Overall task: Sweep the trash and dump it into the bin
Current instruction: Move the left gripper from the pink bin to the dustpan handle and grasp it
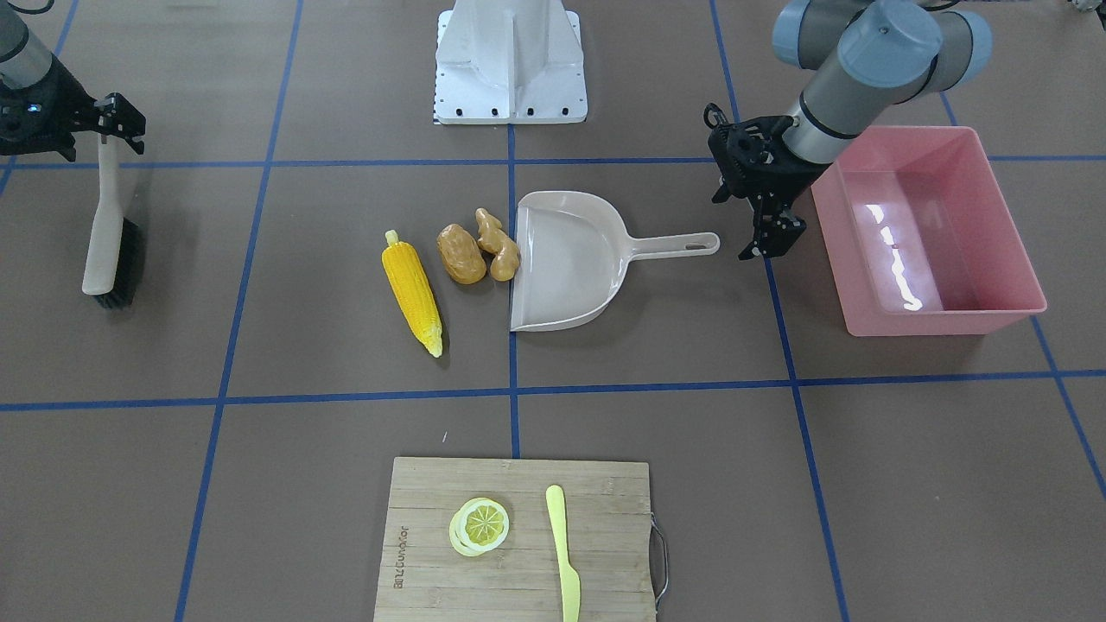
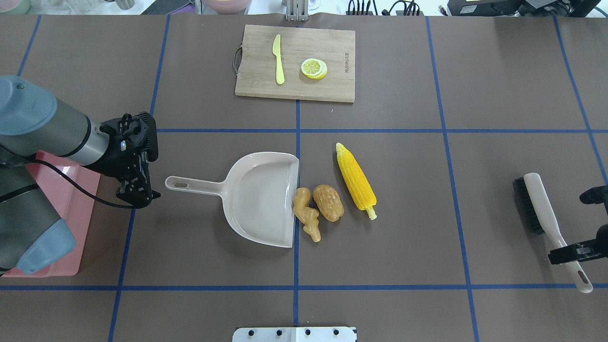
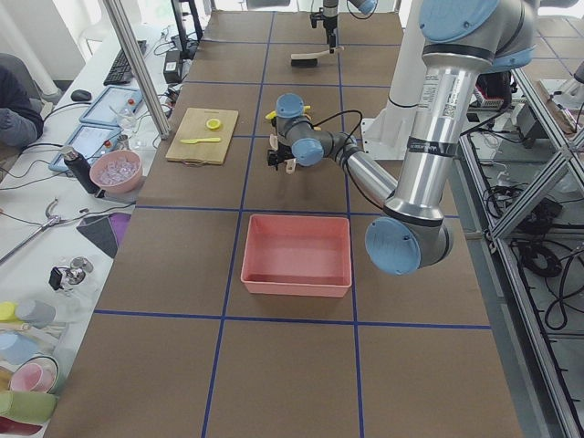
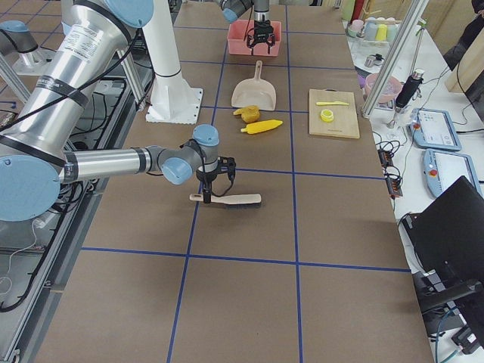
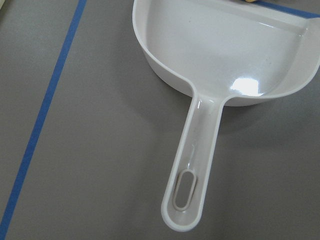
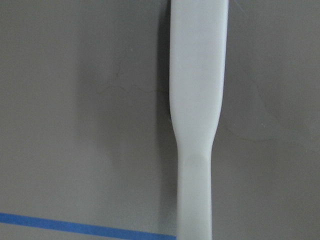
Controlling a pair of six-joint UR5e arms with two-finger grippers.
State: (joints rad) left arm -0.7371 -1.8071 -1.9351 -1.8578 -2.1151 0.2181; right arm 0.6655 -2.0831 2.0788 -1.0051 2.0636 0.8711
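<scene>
The trash lies mid-table: a yellow corn cob (image 1: 413,289), a brown potato (image 1: 460,254) and a tan ginger root (image 1: 498,246) that touches the open lip of the beige dustpan (image 1: 566,259). The pink bin (image 1: 942,321) stands past the dustpan's handle, with nothing in it. My left gripper (image 1: 772,238) hovers open just beyond the handle's end, between dustpan and bin, holding nothing. A beige brush (image 1: 108,233) with black bristles lies on the table at the other side. My right gripper (image 1: 108,130) sits low over its handle; the fingers are open and do not press on it.
A bamboo cutting board (image 1: 518,587) at the operators' edge carries lemon slices (image 1: 479,525) and a pale yellow knife (image 1: 563,553). The white robot base (image 1: 510,69) stands at the robot's edge. Blue tape lines cross the brown table.
</scene>
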